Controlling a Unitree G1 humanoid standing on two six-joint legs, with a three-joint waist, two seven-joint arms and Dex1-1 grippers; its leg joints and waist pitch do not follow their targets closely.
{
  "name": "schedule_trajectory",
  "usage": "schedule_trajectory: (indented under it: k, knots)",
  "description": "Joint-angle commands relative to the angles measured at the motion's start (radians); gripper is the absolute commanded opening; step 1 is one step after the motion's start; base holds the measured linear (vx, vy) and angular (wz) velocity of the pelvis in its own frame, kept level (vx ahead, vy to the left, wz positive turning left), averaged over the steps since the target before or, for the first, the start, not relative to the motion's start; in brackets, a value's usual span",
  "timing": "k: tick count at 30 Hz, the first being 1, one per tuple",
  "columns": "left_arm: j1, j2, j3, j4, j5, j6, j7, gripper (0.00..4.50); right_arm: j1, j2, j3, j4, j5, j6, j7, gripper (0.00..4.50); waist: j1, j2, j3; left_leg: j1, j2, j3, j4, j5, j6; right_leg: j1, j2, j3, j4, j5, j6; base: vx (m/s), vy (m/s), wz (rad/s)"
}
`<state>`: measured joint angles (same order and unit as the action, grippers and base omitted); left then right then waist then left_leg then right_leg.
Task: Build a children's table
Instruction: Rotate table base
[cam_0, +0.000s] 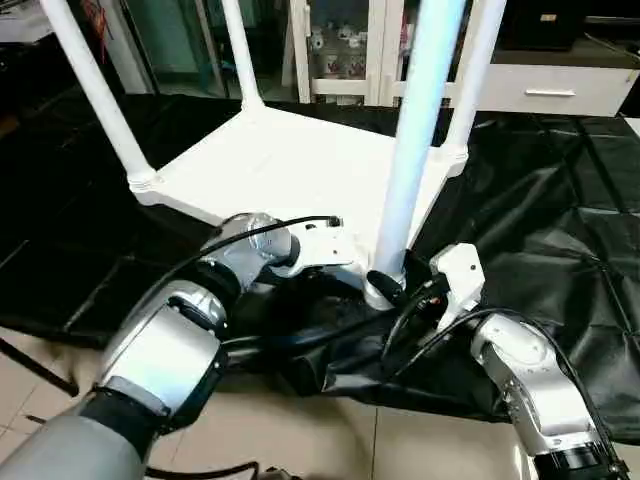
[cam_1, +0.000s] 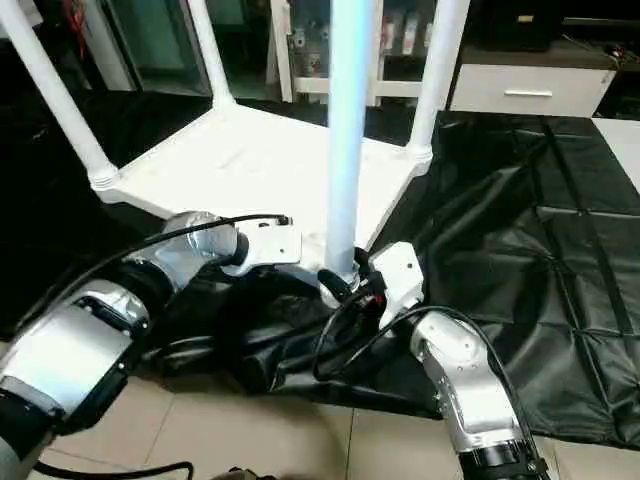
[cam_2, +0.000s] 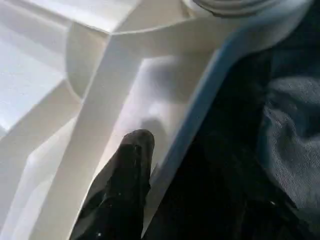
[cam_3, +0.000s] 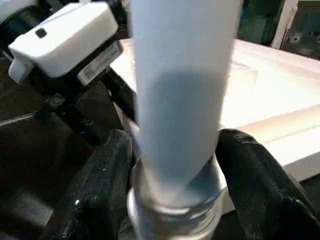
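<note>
Standing between the right gripper's (cam_3: 172, 175) clamping fingers (cam_3: 102, 185), the leg (cam_0: 415, 140) meets the tabletop (cam_0: 290, 165); left gripper's (cam_2: 127, 170) partly spread.

The tabletop (cam_0: 270, 160) is showing plain white, and its legs (cam_0: 95, 90) are showing white too, the nearest leg (cam_0: 415, 130) taking a pale blue tint. A glossy black cover (cam_0: 560, 210) is draping the bench. The forearms (cam_0: 165, 350) are gleaming silver, with black fingers (cam_3: 100, 190) and white wrist housings (cam_0: 455, 270). The floor (cam_0: 300, 435) is showing beige tiles.
</note>
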<state>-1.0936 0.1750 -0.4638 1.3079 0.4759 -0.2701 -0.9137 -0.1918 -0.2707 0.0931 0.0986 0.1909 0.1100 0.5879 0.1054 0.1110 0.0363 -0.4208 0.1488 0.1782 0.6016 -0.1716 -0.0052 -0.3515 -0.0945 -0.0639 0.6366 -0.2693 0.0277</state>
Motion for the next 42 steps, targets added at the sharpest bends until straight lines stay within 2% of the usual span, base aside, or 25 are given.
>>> schedule_trajectory:
  k: [1, 2, 3, 6, 9, 10, 15, 18, 19, 21, 22, 25, 26, 27, 31, 35, 36, 37, 39, 40, 42]
  knots:
    - [0.039, 0.01, -0.052, 0.054, 0.047, 0.018, -0.134, 2.03, -0.012, 0.001, 0.005, -0.016, -0.001, 0.011, 0.0, 2.87, 0.002, -0.016, -0.065, 0.036, 0.094, -0.048, -0.067, -0.147, 0.14, 0.026, -0.096, 0.039, -0.059, 0.3, -0.283, 0.0, 0.0, 0.0]
    - [0.031, 0.02, -0.07, 0.058, 0.059, 0.034, -0.218, 2.03, -0.016, -0.002, 0.002, -0.012, -0.001, 0.01, 0.002, 2.87, 0.002, -0.021, -0.067, 0.036, 0.094, -0.048, -0.067, -0.139, 0.148, 0.026, -0.097, 0.039, -0.058, 0.302, -0.284, 0.0, 0.0, 0.0]
    - [0.026, 0.026, -0.081, 0.061, 0.066, 0.047, -0.271, 2.03, -0.018, -0.005, 0.0, -0.009, -0.002, 0.008, 0.004, 2.87, 0.003, -0.019, -0.066, 0.035, 0.094, -0.048, -0.067, -0.135, 0.15, 0.026, -0.098, 0.039, -0.058, 0.296, -0.285, 0.0, 0.0, 0.0]
    - [0.013, 0.032, -0.067, 0.059, 0.049, 0.073, -0.344, 2.03, -0.02, -0.009, -0.006, -0.003, -0.002, 0.005, 0.009, 2.87, -0.011, -0.022, -0.062, 0.032, 0.094, -0.048, -0.071, -0.158, 0.153, 0.026, -0.097, 0.038, -0.058, 0.265, -0.299, 0.0, 0.0, 0.0]
    - [0.012, 0.035, -0.045, 0.053, 0.028, 0.08, -0.353, 2.03, -0.018, -0.009, -0.006, -0.001, -0.003, 0.003, 0.009, 2.87, -0.014, -0.021, -0.061, 0.034, 0.094, -0.047, -0.072, -0.177, 0.153, 0.026, -0.098, 0.039, -0.062, 0.239, -0.307, 0.0, 0.0, 0.0]
    - [0.014, 0.037, -0.033, 0.047, 0.018, 0.076, -0.336, 2.03, -0.016, -0.008, -0.005, 0.0, -0.003, 0.002, 0.009, 2.87, -0.016, -0.027, -0.061, 0.034, 0.095, -0.047, -0.073, -0.179, 0.155, 0.026, -0.097, 0.04, -0.063, 0.233, -0.311, 0.0, 0.0, 0.0]
    - [0.026, 0.051, -0.013, 0.034, -0.003, 0.065, -0.322, 2.03, -0.012, -0.006, -0.002, 0.001, -0.004, 0.001, 0.009, 2.87, -0.015, -0.025, -0.063, 0.033, 0.095, -0.047, -0.07, -0.158, 0.168, 0.024, -0.096, 0.039, -0.06, 0.244, -0.31, 0.0, 0.0, 0.0]
    - [0.056, 0.062, 0.027, 0.008, -0.046, 0.029, -0.287, 2.03, -0.005, -0.008, -0.001, 0.0, -0.002, -0.001, 0.011, 2.87, -0.015, -0.028, -0.063, 0.032, 0.094, -0.046, -0.069, -0.154, 0.175, 0.024, -0.095, 0.039, -0.06, 0.254, -0.31, 0.0, 0.0, 0.0]
    - [0.059, 0.06, 0.035, 0.005, -0.053, 0.03, -0.286, 2.03, -0.004, -0.009, -0.002, 0.0, -0.001, -0.001, 0.012, 2.87, -0.014, -0.026, -0.063, 0.033, 0.094, -0.045, -0.069, -0.159, 0.174, 0.023, -0.096, 0.039, -0.06, 0.242, -0.31, 0.0, 0.0, 0.0]
    - [0.082, 0.055, 0.077, -0.013, -0.098, 0.042, -0.31, 2.03, 0.001, -0.014, -0.007, 0.002, 0.0, -0.003, 0.014, 2.87, -0.013, -0.03, -0.062, 0.033, 0.095, -0.044, -0.07, -0.158, 0.174, 0.022, -0.094, 0.039, -0.061, 0.236, -0.312, 0.0, 0.0, 0.0]
    - [0.095, 0.055, 0.087, -0.022, -0.112, 0.049, -0.34, 2.03, 0.002, -0.017, -0.011, 0.005, 0.002, -0.004, 0.016, 2.87, -0.01, -0.027, -0.063, 0.034, 0.095, -0.044, -0.07, -0.159, 0.172, 0.021, -0.095, 0.039, -0.06, 0.228, -0.314, 0.0, 0.0, 0.0]
    - [0.105, 0.056, 0.089, -0.028, -0.117, 0.055, -0.361, 2.03, 0.001, -0.02, -0.015, 0.008, 0.002, -0.004, 0.016, 2.87, -0.008, -0.025, -0.06, 0.036, 0.098, -0.044, -0.075, -0.188, 0.156, 0.018, -0.092, 0.04, -0.062, 0.193, -0.309, 0.0, 0.0, 0.0]
    - [0.117, 0.061, 0.085, -0.036, -0.12, 0.06, -0.398, 2.03, 0.001, -0.024, -0.019, 0.01, 0.003, -0.005, 0.018, 2.87, -0.008, -0.035, -0.061, 0.034, 0.096, -0.044, -0.075, -0.182, 0.156, 0.022, -0.096, 0.041, -0.061, 0.193, -0.308, 0.0, 0.0, 0.0]
    - [0.122, 0.064, 0.08, -0.039, -0.117, 0.062, -0.408, 2.03, 0.0, -0.028, -0.022, 0.012, 0.003, -0.005, 0.019, 2.87, -0.007, -0.037, -0.061, 0.033, 0.095, -0.042, -0.074, -0.174, 0.157, 0.02, -0.096, 0.041, -0.063, 0.189, -0.304, 0.0, 0.0, 0.0]
    - [0.129, 0.077, 0.045, -0.048, -0.087, 0.028, -0.411, 2.03, -0.004, -0.039, -0.028, 0.018, 0.004, -0.005, 0.025, 2.87, -0.007, -0.036, -0.062, 0.034, 0.097, -0.044, -0.074, -0.162, 0.161, 0.019, -0.095, 0.041, -0.061, 0.209, -0.298, 0.0, 0.0, 0.0]
    - [0.123, 0.078, 0.024, -0.052, -0.057, -0.018, -0.338, 2.03, -0.006, -0.044, -0.029, 0.02, 0.004, -0.004, 0.029, 2.87, -0.009, -0.038, -0.061, 0.036, 0.098, -0.044, -0.076, -0.178, 0.15, 0.02, -0.095, 0.041, -0.062, 0.224, -0.297, 0.0, 0.0, 0.0]
    - [0.113, 0.073, 0.017, -0.048, -0.038, -0.039, -0.266, 2.03, -0.005, -0.045, -0.027, 0.017, 0.004, -0.003, 0.031, 2.87, -0.008, -0.034, -0.061, 0.036, 0.098, -0.044, -0.076, -0.181, 0.147, 0.02, -0.095, 0.041, -0.062, 0.223, -0.298, 0.0, 0.0, 0.0]
    - [0.098, 0.081, -0.031, -0.043, 0.025, -0.072, -0.191, 2.03, -0.001, -0.049, -0.024, 0.01, 0.004, -0.001, 0.031, 2.87, -0.01, -0.031, -0.06, 0.038, 0.1, -0.046, -0.079, -0.208, 0.138, 0.02, -0.094, 0.042, -0.067, 0.217, -0.287, 0.0, 0.0, 0.0]
    - [0.094, 0.082, -0.041, -0.042, 0.038, -0.078, -0.178, 2.03, -0.001, -0.049, -0.023, 0.009, 0.004, -0.001, 0.031, 2.87, -0.009, -0.033, -0.06, 0.037, 0.1, -0.048, -0.08, -0.218, 0.129, 0.023, -0.095, 0.043, -0.068, 0.207, -0.281, 0.0, 0.0, 0.0]
    - [0.087, 0.083, -0.069, -0.036, 0.075, -0.09, -0.123, 2.03, 0.003, -0.051, -0.022, 0.003, 0.005, 0.0, 0.031, 2.87, -0.008, -0.022, -0.061, 0.038, 0.099, -0.048, -0.08, -0.228, 0.117, 0.022, -0.095, 0.042, -0.067, 0.195, -0.279, 0.0, 0.0, 0.0]
    - [0.078, 0.075, -0.102, -0.031, 0.122, -0.097, 0.003, 2.03, 0.008, -0.05, -0.02, -0.004, 0.004, 0.0, 0.028, 2.87, -0.012, -0.025, -0.059, 0.038, 0.1, -0.049, -0.085, -0.241, 0.104, 0.023, -0.092, 0.043, -0.071, 0.189, -0.273, 0.0, 0.0, 0.0]
